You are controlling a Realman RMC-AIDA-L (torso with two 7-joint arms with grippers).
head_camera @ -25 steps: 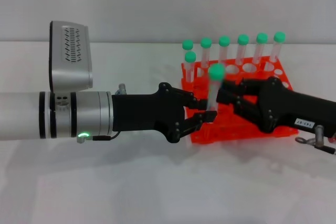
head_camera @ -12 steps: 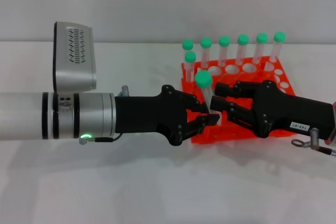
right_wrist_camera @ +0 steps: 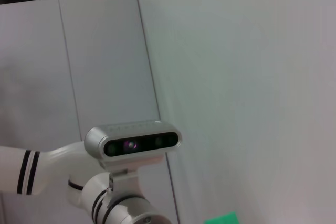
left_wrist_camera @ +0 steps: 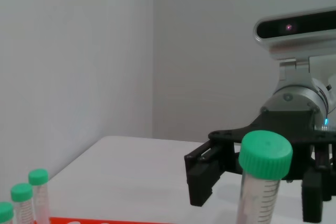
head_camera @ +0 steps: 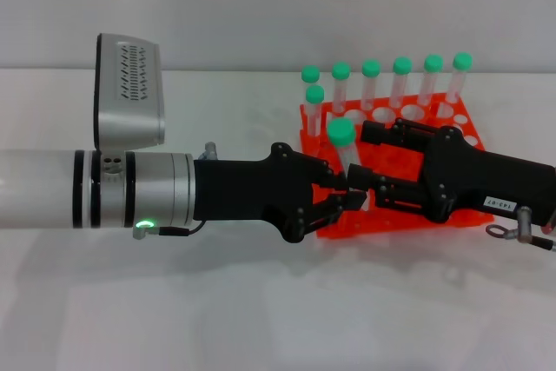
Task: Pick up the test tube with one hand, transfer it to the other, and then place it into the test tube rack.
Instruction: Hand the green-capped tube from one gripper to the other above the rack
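Green-capped test tube (head_camera: 342, 154) upright, pinched in left gripper (head_camera: 341, 197) just in front of test tube rack (head_camera: 452, 119). Right gripper (head_camera: 369, 162) spread around tube, not clamped. Handover step; right opens, left keeps hold.

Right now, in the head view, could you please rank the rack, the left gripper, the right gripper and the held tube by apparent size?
1. Rack, widest.
2. Left gripper and right gripper: alike in size, so unranked.
3. Held tube, smallest, upright between them.

wall (head_camera: 278, 6): plain pale grey | table (head_camera: 261, 319): white, evenly lit
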